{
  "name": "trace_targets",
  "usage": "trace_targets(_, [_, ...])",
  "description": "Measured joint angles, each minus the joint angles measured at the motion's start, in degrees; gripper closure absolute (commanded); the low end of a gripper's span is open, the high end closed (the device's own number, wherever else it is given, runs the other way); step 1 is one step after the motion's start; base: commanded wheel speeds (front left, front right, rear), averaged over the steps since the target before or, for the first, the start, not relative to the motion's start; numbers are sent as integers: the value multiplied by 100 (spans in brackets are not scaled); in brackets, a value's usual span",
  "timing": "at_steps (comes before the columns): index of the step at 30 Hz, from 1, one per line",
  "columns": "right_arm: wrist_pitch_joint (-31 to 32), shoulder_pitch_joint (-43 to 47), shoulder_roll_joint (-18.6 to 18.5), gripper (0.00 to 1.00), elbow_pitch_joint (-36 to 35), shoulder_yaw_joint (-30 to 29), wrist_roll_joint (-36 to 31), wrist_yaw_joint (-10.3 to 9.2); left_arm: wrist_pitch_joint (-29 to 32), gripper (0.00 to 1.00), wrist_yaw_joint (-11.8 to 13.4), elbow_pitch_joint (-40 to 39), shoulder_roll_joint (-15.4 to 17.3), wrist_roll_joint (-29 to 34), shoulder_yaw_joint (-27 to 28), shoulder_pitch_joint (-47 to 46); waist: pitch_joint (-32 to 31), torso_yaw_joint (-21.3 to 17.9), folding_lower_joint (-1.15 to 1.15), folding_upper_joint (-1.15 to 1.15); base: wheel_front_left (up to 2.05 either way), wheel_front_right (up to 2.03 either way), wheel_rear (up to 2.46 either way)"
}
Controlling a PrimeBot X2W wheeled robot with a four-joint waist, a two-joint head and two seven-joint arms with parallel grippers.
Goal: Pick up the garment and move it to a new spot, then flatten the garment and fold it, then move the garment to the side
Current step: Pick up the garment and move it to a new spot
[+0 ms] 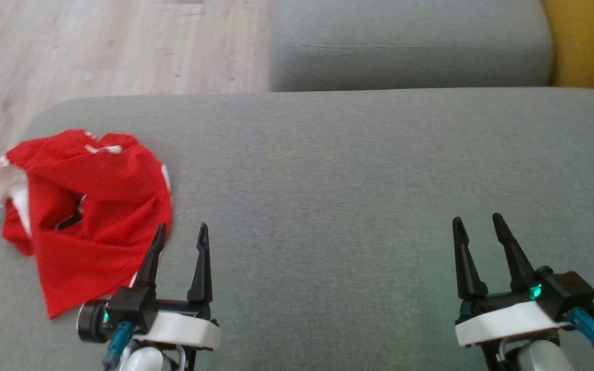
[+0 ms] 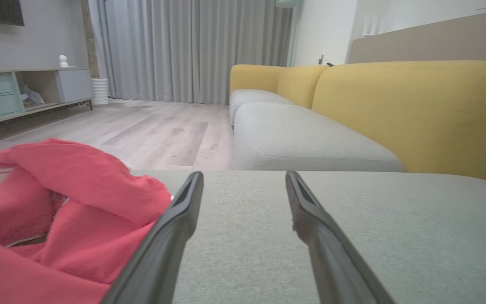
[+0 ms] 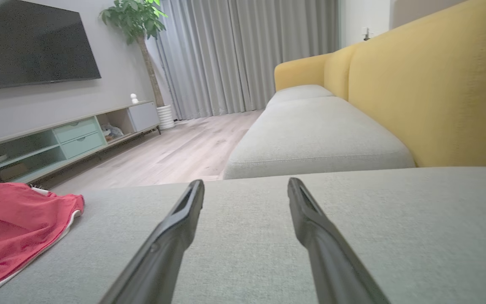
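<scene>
Garment [image 1: 88,216], a crumpled heap of red fabric with white trim, not yet picked up

Nothing of the task appeared done. The garment lay bunched on the wide grey woven seat cushion [image 1: 353,170], neither flattened nor folded. The pick-up, the move to a new spot, the flattening, the folding and the last shift aside all seemed left to do.

The left gripper [image 1: 182,226] had its two long dark fingers [image 1: 151,260] spread wide with nothing between them. The right gripper [image 1: 477,218] was just as wide apart and equally empty, poised over bare cushion.

The garment lay to the outer left of the left gripper's fingers and reached a little ahead of their tips. In the head view the outer left finger crossed the cloth's near right edge. Whether it touched the fabric or passed just above it could not be told. No cloth sat in the gap between those fingers. From the right gripper's fingers the garment was well apart, far off to their left across open cushion. Its far side neared the cushion's rim, with pale wooden floor [image 1: 96,46] beyond.
</scene>
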Motion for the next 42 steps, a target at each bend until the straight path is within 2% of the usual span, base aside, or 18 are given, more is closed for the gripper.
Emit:
trace_targets(14, [0, 16, -1, 0, -90, 252, 24, 0, 0, 0, 75, -77, 0, 74, 197, 185, -82, 1058, 0, 0, 0, 0, 0])
trace_targets(25, [0, 20, -1, 0, -99, 431, 22, 0, 0, 0, 97, -58, 1, 75, 310, 232, -118, 1599, 0, 0, 0, 0, 0])
trace_targets(34, [0, 21, -1, 0, -91, 587, 22, 0, 0, 0, 91, -45, 0, 70, 360, 233, -80, 1666, 0, 0, 0, 0, 0])
trace_targets(39, [0, 11, -2, 0, -86, 621, -59, 0, 0, 0, -134, 174, 45, 245, 356, 111, 115, 1560, 0, 0, 0, 0, 0])
trace_targets(42, [0, -41, -3, 0, -85, 598, -159, 0, 3, 0, -276, 573, 202, 294, 357, -433, 312, 1460, 0, 0, 0, 0, 0])
